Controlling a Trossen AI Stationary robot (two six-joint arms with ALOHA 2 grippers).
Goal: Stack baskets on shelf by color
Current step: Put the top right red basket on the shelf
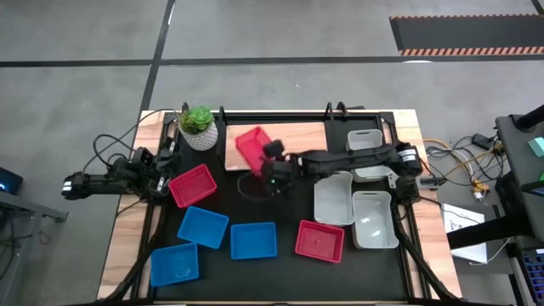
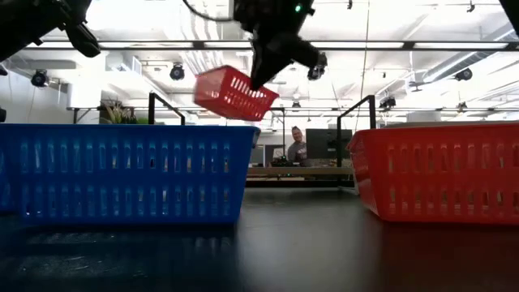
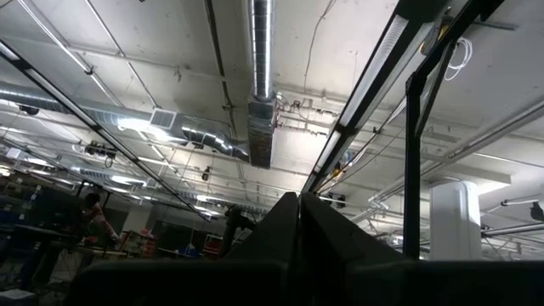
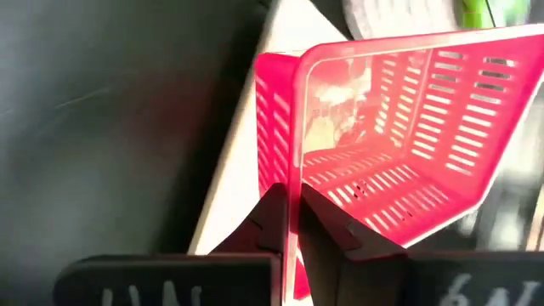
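A red basket [image 1: 251,146], perforated plastic with slotted walls, hangs tilted above the near edge of the light-wood shelf [image 1: 297,140]. The right gripper [image 1: 274,166] pinches its thin rim between its fingers. The left gripper [image 1: 163,161], fingers pressed together, waits over the black worktop's [image 1: 280,268] left edge beside another red basket [image 1: 193,185].

Red, blue and whitish-grey baskets on a black tabletop [image 1: 280,263]

Three blue baskets [image 1: 253,240] sit at seven o'clock; whitish-grey baskets [image 1: 374,218] at three; red baskets [image 1: 320,240] have slotted sides. The shelf [image 1: 297,140] shows light wood grain; a green plant [image 1: 198,120] fills a white pot.
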